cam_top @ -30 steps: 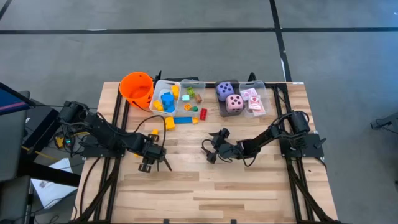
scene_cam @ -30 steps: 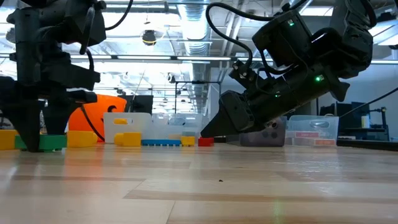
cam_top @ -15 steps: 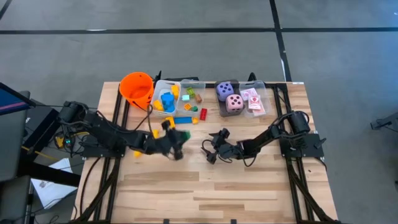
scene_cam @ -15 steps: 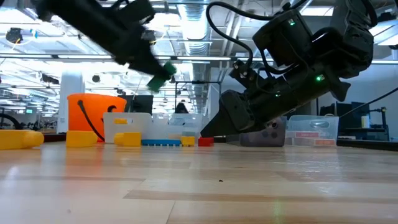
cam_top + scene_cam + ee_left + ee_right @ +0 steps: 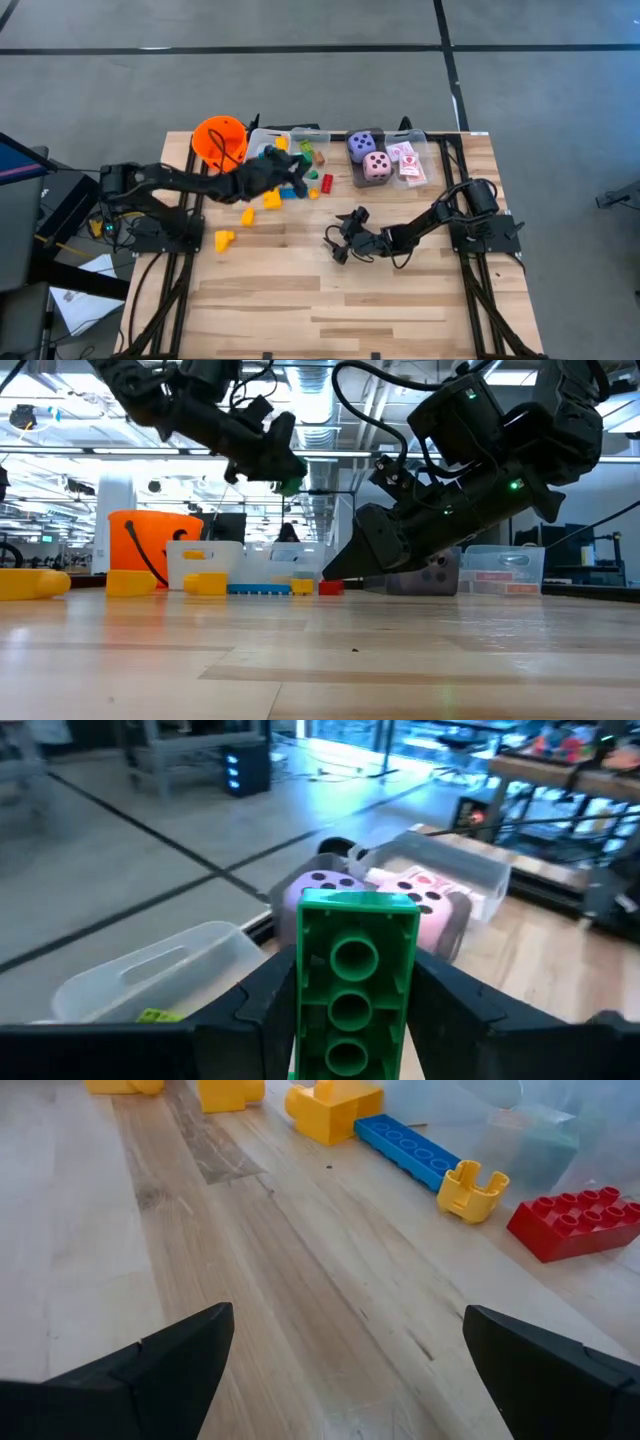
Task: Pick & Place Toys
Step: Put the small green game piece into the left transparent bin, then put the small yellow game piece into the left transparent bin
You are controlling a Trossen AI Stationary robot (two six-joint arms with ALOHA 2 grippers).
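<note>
My left gripper [image 5: 288, 180] is shut on a green block [image 5: 355, 970] and holds it in the air beside the clear bins; the block also shows in the low view [image 5: 290, 483]. My right gripper [image 5: 335, 246] is open and empty, low over the middle of the table [image 5: 347, 1320]. Yellow blocks [image 5: 224, 239] [image 5: 248, 215] [image 5: 272, 199], a long blue block [image 5: 415, 1152] and a red block [image 5: 575, 1228] lie flat on the table. A purple die [image 5: 362, 145] and a pink die [image 5: 377, 165] lie in a dark grey bin, and red-patterned cards [image 5: 408, 162] in a clear bin beside it. My left gripper pinches the green block by its two long sides [image 5: 300, 985] between its two fingers [image 5: 262, 1000]. The fingers come from the table's left, slanting slightly down, and lie along the block. The block sticks out past the fingertips, lifted clear of the table.
An orange bucket [image 5: 220, 140] stands at the far left. Clear bins [image 5: 268, 140] [image 5: 312, 145] holding small blocks stand beside it along the far edge. The near half of the wooden table [image 5: 350, 310] is bare.
My left gripper has lifted the green block off the table's near left part and carried it up and toward the far edge and the bins. It has tipped from pointing down to nearly level. A yellow block that it stood over now lies uncovered.
</note>
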